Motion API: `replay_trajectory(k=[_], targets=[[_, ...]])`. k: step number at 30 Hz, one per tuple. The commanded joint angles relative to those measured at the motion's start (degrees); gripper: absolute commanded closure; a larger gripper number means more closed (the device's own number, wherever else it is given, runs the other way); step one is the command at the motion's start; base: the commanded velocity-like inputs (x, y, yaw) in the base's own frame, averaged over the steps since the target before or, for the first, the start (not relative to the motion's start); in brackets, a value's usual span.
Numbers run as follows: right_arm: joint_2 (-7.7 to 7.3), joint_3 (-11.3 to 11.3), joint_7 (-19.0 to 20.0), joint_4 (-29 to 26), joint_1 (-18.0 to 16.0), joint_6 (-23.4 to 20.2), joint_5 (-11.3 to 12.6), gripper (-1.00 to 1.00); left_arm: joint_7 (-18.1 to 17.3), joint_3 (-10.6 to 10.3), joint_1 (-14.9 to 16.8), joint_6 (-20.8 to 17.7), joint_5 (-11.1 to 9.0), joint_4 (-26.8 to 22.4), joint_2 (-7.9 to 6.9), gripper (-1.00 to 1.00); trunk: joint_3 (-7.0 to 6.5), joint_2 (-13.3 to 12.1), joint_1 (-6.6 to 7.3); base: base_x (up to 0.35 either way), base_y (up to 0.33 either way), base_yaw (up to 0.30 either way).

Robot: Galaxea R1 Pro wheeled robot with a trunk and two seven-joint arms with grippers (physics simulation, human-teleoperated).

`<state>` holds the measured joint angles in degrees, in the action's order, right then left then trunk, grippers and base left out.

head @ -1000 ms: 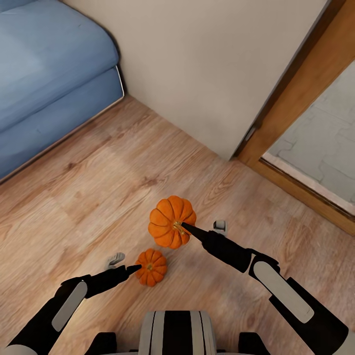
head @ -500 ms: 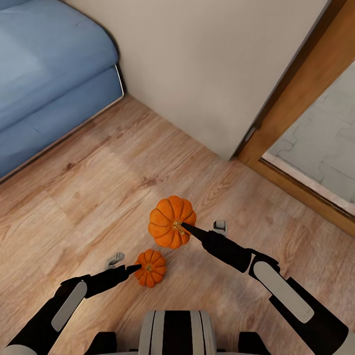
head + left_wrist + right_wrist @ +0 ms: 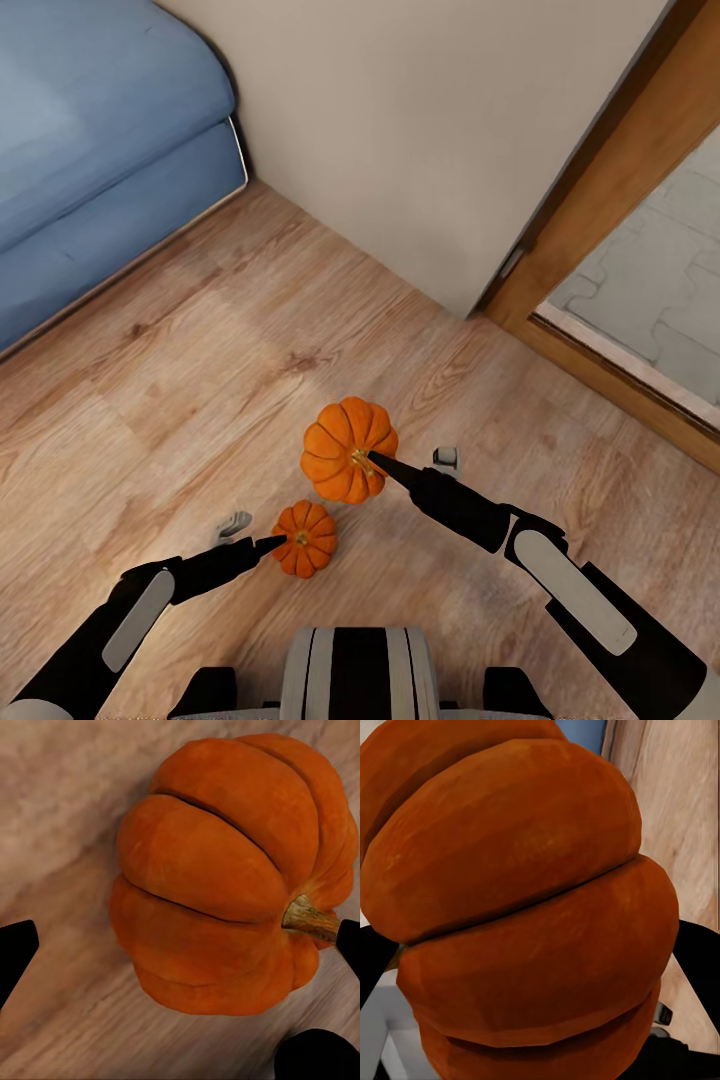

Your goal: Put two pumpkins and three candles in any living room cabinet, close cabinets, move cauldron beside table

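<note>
Honestly, only your view has swung, with sofa (image 3: 90, 150) and wall sliding off toward 11 o'clock, while each pincer stays clamped on its pumpkin: left pincer (image 3: 283, 542) on the small pumpkin (image 3: 307, 539), right pincer (image 3: 372, 461) on the big pumpkin (image 3: 347, 447), so you're hauling them cabinet-ward.

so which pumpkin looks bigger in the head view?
The pumpkin at the right gripper; the left gripper's pumpkin looks clearly smaller there.

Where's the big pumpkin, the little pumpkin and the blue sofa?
big pumpkin (image 3: 345, 440): head view, on its ribbed orange top.
little pumpkin (image 3: 312, 538): head view, on its orange side.
blue sofa (image 3: 90, 130): head view, on its cushion.
</note>
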<state>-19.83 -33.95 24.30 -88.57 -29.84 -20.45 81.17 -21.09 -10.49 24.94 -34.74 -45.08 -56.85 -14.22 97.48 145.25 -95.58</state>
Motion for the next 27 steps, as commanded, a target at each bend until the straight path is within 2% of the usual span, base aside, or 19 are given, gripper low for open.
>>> replay_trajectory(k=[1,6,9,12,16,25,27], targets=[[-0.04,-0.1,0.1,0.0,0.0,-0.3,0.7,1.00,-0.2,-0.1,0.0,-0.2,-0.4,0.0,-0.11,-1.00,0.26,0.0,-0.01,0.000,0.000,0.000],[-0.05,-0.1,0.1,0.0,0.0,-0.3,0.7,1.00,-3.1,0.1,0.0,-0.2,-0.2,0.0,-0.29,-1.00,0.48,0.0,-0.04,0.000,0.000,0.000],[-0.04,-0.1,0.1,0.0,0.0,-0.3,0.7,1.00,-3.9,0.1,0.0,-0.2,-0.1,0.0,-0.35,-1.00,1.14,0.1,-0.12,0.000,0.000,0.000],[-0.04,-0.1,0.1,0.0,0.0,-0.3,0.7,1.00,-4.1,0.1,0.0,-0.2,-0.1,0.0,-0.36,-1.00,1.14,0.1,-0.12,0.000,0.000,0.000],[-0.04,-0.1,0.1,0.0,0.0,-0.3,0.7,1.00,-4.3,0.2,0.0,-0.2,-0.1,0.0,-0.42,-1.00,2.03,0.1,-0.22,0.000,0.000,0.000],[-0.04,-0.1,0.0,0.0,0.0,-0.3,0.7,1.00,-4.4,0.2,0.0,-0.2,-0.1,0.0,-0.45,-1.00,2.03,0.1,-0.22,0.000,0.000,0.000],[-0.04,-0.1,0.0,0.0,0.0,-0.3,0.7,1.00,-4.4,0.2,0.0,-0.2,-0.1,0.0,-0.45,-1.00,2.47,0.2,-0.27,0.000,0.000,0.000]])
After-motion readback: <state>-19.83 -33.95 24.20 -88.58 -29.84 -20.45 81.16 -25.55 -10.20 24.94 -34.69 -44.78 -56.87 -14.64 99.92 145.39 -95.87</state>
